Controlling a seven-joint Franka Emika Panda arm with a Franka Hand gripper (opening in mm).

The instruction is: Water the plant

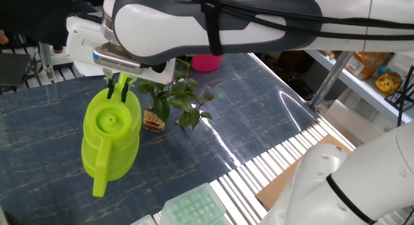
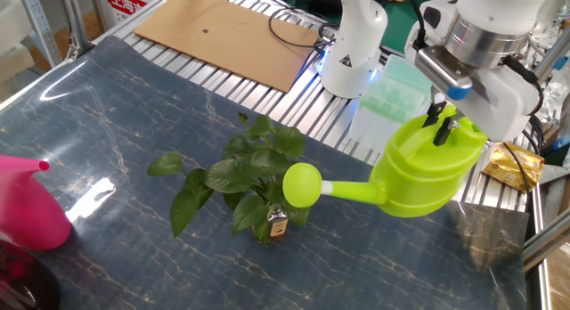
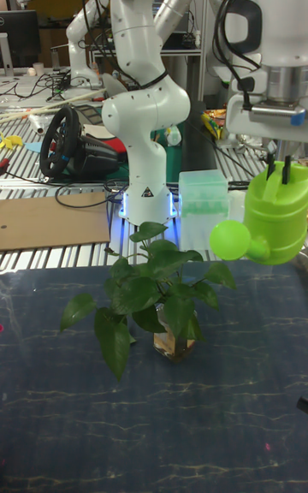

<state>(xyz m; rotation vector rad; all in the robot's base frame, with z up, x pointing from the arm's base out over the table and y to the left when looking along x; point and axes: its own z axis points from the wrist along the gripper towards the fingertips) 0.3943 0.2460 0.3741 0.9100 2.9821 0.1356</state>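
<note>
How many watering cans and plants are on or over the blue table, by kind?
Lime green watering can, held by the gripper: 1
Pink watering can: 1
Plant in its glass bottle: 1
Total: 3

The middle of the worktop (image 2: pixel 116 141) is being occupied by the plant (image 2: pixel 240 181), with the lime green watering can's (image 2: pixel 427 172) rose being held over its leaves. Open surface is being left between plant and pink watering can (image 2: pixel 27 212).

Two opposite high oblique table views, one low frontal, all sharing the plant (image 2: pixel 252 181)
</note>
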